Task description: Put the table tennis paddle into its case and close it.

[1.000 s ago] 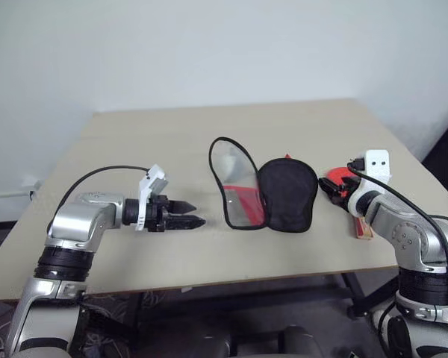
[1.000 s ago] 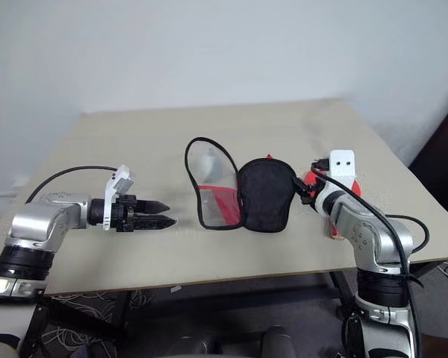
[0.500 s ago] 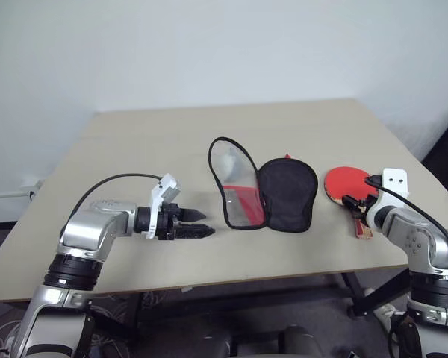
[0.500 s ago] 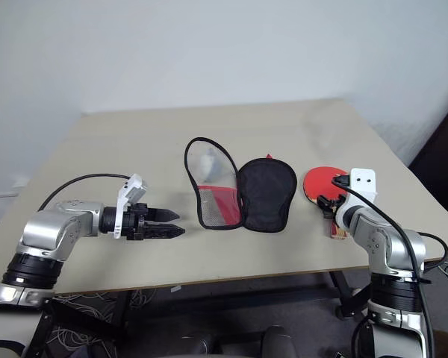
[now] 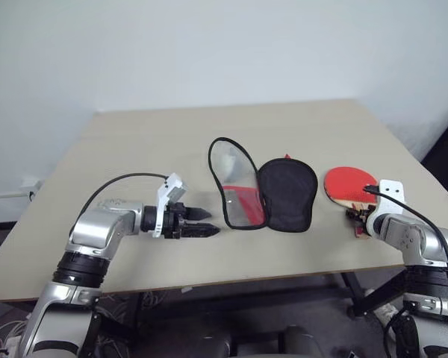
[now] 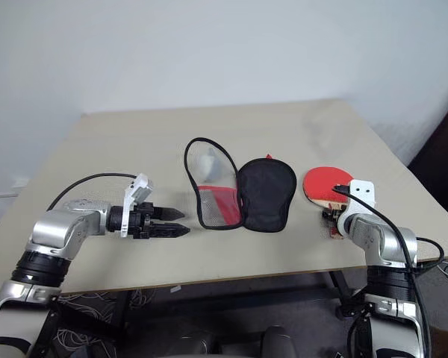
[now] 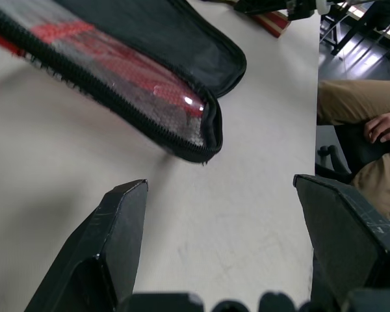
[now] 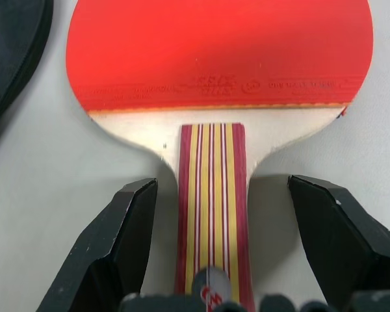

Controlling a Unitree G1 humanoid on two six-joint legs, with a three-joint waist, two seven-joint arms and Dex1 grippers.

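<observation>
The table tennis paddle (image 5: 347, 183) lies flat at the table's right, red face up, its striped handle (image 8: 211, 195) pointing to the near edge. My right gripper (image 8: 224, 218) is open and low over the table, one finger on each side of the handle, not gripping it. The case (image 5: 263, 192) lies unzipped in the middle: a mesh flap (image 5: 236, 185) with red showing through on the left, a black half (image 5: 287, 195) on the right. My left gripper (image 5: 207, 223) is open, pointing at the case's left near edge (image 7: 195, 140) and a short way from it.
The beige table (image 5: 149, 142) ends just on the near side of both hands and close to the right of the paddle. A seated person's hand and legs (image 7: 383, 127) show past the table's near edge. A white wall stands behind.
My right gripper came down and back from over the paddle's face to straddle its handle. My left gripper slid a little right toward the case. Case and paddle stayed put.
</observation>
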